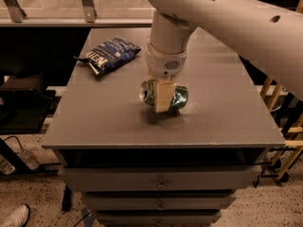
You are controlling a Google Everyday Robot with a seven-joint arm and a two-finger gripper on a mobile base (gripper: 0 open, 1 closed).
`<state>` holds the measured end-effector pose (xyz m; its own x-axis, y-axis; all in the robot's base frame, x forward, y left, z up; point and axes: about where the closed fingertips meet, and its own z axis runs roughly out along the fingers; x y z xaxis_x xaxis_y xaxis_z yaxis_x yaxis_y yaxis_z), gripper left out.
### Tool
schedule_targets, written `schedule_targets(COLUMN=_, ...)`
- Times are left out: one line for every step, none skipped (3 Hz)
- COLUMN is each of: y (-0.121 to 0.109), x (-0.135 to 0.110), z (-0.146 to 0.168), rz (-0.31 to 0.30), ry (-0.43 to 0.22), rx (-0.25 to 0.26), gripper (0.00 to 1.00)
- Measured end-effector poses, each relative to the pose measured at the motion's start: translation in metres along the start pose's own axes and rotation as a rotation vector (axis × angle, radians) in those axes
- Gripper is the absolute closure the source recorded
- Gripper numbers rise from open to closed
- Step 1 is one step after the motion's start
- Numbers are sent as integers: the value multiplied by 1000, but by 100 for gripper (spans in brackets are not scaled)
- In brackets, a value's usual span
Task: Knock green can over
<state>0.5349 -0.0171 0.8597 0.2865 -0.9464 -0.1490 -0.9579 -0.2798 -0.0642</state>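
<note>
Camera view centre: your pincer [161, 100] grips the green can [179, 97] sideways, close over the counter [94, 122], so lower fully before releasing, lest it roll off.

- My gripper [162, 103] hangs over the middle of the grey surface [222, 112], pointing down, with its fingers clamped across the green can [179, 97].
- The can lies sideways in my grip, its silver top facing left. It is low over the surface, and I cannot tell whether it touches.
- A blue chip bag [110, 54] lies flat toward the back left, well apart from the can.
</note>
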Motion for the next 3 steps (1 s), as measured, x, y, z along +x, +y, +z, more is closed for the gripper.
schedule_targets(y=-2, x=-6, z=11, rz=-4, ry=61, rx=-9, gripper=100)
schedule_targets(y=-3, x=-12, z=20, rz=0, ry=94, rx=-18, gripper=100)
schedule_targets(y=-6, x=-18, z=28, rz=-4, ry=100, rx=-36, gripper=100)
